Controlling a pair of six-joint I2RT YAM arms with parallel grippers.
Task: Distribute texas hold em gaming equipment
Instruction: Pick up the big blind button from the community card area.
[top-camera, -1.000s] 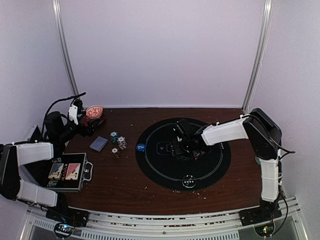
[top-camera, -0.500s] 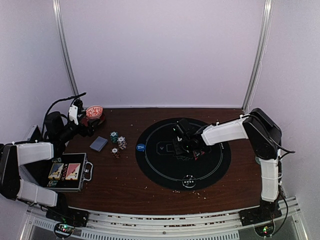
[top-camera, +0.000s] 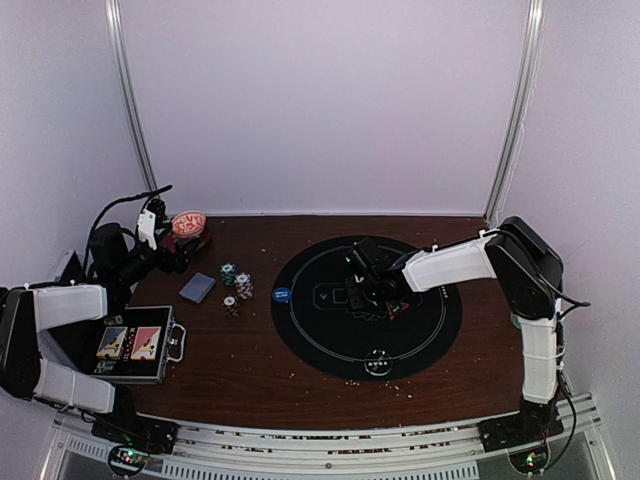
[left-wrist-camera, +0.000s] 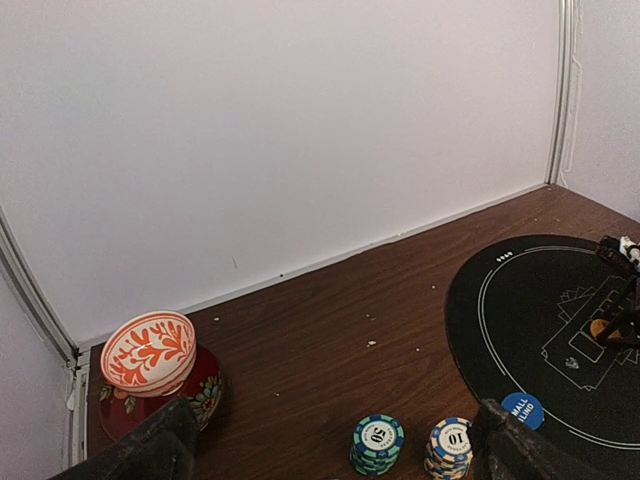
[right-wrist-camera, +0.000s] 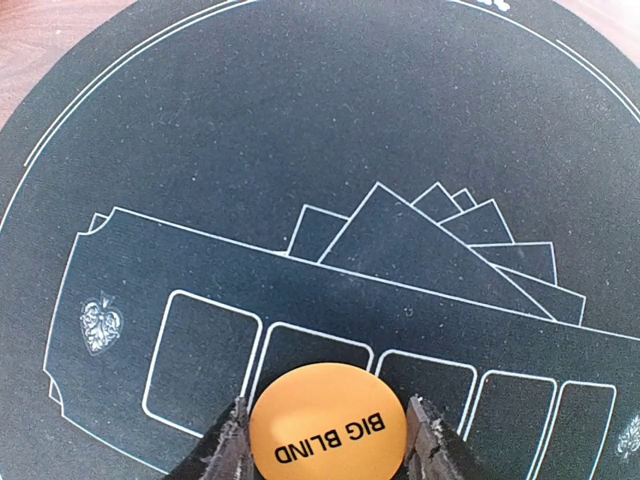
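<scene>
- OK, right wrist: the right gripper is about half closed, with one finger on each side of the orange button. Both fingers look to touch its rim.
- The button sits right between the tips, flat on the black mat, over the printed card slots. I can't tell whether it's lifted at all.
- It's a thin smooth disc with a plain orange face and "BIG BLIND" in black, upside down from here.
- Risk: a rim pinch on a thin disc is marginal. An uneven squeeze could flip it or pop it out, and tips this low could drag the mat.
- Top: the blue button lies well to the right gripper's left, at the mat edge. The chip stacks and cards are farther that way, near the left gripper.
- Left wrist: the left gripper is fully spread with nothing between its fingers. The chips are just ahead of it and the red bowl is ahead-left.
</scene>
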